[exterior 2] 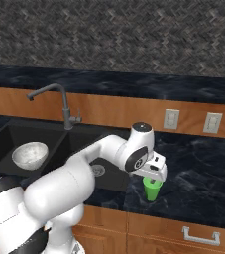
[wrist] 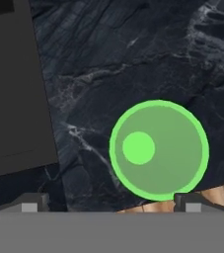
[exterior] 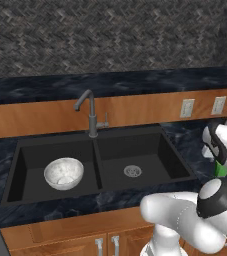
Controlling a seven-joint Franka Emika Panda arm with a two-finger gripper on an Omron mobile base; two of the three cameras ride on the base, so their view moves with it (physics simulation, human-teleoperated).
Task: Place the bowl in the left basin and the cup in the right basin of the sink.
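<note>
The white-grey marbled stone bowl (exterior: 63,173) sits in the matte black left basin (exterior: 32,157) of the double sink (exterior: 103,134). The small bright green tapered cup (exterior 2: 152,189) stands upright on the dark marbled counter (exterior 2: 198,171), right of the right basin (exterior: 150,152), near the counter's front edge. The end effector (wrist: 111,203) hovers directly above the cup, jaws spread wide, holding nothing.
</note>
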